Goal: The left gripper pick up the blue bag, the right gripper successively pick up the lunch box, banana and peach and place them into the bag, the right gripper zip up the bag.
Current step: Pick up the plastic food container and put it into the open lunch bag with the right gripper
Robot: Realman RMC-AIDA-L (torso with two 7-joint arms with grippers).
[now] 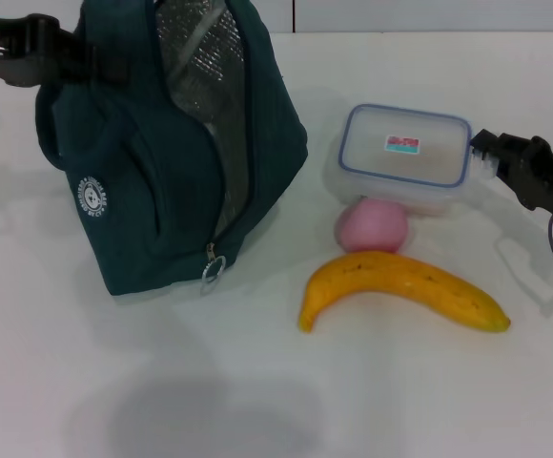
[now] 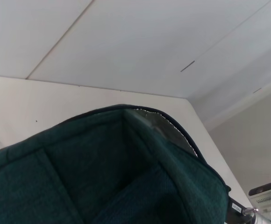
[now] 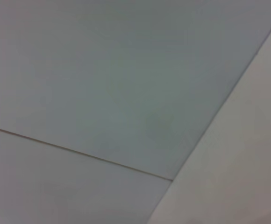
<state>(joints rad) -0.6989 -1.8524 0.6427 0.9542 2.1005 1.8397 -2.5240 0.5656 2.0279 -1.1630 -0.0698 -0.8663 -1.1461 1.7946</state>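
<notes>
Round white logo (image 1: 92, 197) on my bag (image 1: 143, 191): ring lettering too small to read. Pink-and-blue label (image 1: 402, 144) on box lid (image 1: 406, 146): print unreadable.

Teal bag (image 1: 153, 181), yellow banana (image 1: 405, 289), pink peach (image 1: 372, 227).

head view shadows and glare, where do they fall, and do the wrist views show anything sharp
Head view: soft grey shadows lie on the table in front of the blue bag and under the banana; the bag's silvery lining glints. Left wrist view: bag fabric close up, dark. Right wrist view: only blurred pale surfaces and seams.
</notes>
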